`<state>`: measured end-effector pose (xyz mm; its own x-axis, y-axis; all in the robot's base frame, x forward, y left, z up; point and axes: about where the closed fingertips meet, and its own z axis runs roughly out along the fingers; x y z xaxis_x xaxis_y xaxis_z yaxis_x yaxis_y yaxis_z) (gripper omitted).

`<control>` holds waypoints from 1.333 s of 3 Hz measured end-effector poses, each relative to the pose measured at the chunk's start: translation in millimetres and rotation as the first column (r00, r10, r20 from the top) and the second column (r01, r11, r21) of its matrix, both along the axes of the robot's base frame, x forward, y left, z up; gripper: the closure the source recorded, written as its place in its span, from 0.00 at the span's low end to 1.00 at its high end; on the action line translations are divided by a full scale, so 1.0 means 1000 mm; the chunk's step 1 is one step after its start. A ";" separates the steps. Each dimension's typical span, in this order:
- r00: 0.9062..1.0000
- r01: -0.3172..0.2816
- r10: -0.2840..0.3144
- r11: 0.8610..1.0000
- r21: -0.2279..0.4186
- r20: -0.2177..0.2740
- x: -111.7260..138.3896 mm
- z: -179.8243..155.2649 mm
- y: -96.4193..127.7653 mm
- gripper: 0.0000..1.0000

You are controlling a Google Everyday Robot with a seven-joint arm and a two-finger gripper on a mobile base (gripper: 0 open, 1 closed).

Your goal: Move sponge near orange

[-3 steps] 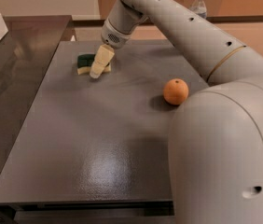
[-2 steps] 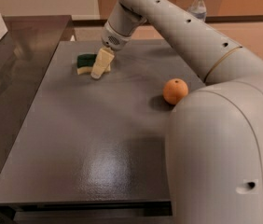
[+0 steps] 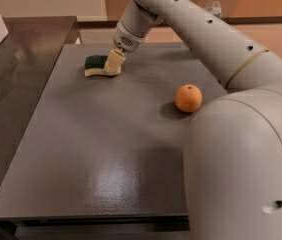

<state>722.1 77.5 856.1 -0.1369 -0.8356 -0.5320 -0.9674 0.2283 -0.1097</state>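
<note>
The sponge (image 3: 96,65), dark green on top with pale yellow foam below, lies on the grey table (image 3: 106,149) at the back left. My gripper (image 3: 113,63) comes down from the white arm (image 3: 201,29) and sits right at the sponge's right end, touching or covering it. The orange (image 3: 188,98), round with a small dark dimple, rests on the table to the right of the middle, well apart from the sponge and the gripper.
My arm's large white body (image 3: 246,169) fills the lower right and hides that part of the table. A dark counter (image 3: 11,84) runs along the left. A clear bottle (image 3: 213,1) stands behind the table at the back.
The gripper has shifted slightly to the right and back at the sponge's right end. The sponge seems to have shifted slightly right. The orange has not moved.
</note>
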 end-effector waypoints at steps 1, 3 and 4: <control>1.000 0.026 -0.026 0.999 0.025 0.014 -0.006 0.016 -0.018 0.84; 0.997 0.059 -0.059 0.998 -0.008 0.040 -0.033 0.030 -0.084 1.00; 0.998 0.052 -0.050 0.998 -0.042 0.040 -0.046 0.025 -0.113 1.00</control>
